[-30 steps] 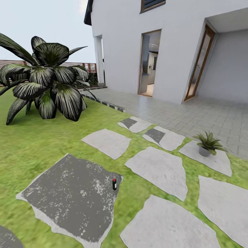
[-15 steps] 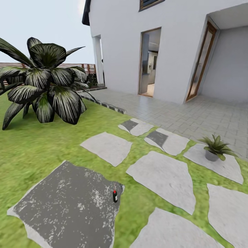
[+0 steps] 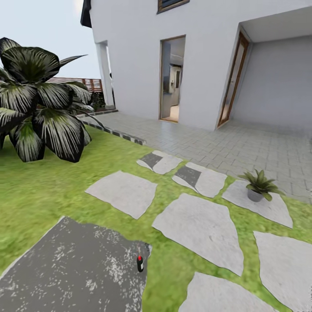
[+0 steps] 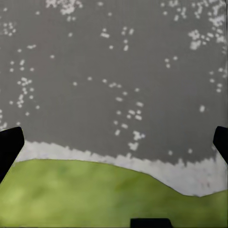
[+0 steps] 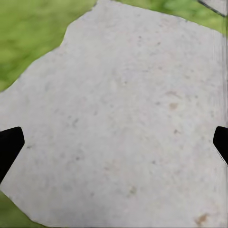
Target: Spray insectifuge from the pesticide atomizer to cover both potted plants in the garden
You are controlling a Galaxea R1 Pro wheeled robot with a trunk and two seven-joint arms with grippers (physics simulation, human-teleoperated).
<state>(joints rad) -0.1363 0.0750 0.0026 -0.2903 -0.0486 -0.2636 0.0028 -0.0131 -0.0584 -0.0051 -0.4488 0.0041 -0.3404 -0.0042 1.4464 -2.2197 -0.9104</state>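
From the head, the atomizer (image 3: 140,263) stood upright at the edge of a dark stone (image 3: 73,273) in the lawn (image 3: 39,195); one potted plant (image 3: 258,185) sat on a pale stone (image 3: 260,203) well to its right, near the patio (image 3: 242,147). At the left wrist, the left gripper (image 4: 114,142) hung spread wide and empty over dark stone and grass. At the right wrist, the right gripper (image 5: 114,142) hung equally spread over a pale stone.

In the left wrist view, two flat black fingertips (image 4: 9,148) are seen as pointed wedges, and a small black block of the left gripper (image 4: 114,152) sits between them. The right gripper (image 5: 114,147) is shown with matching plain black wedge-shaped fingertips (image 5: 9,145).
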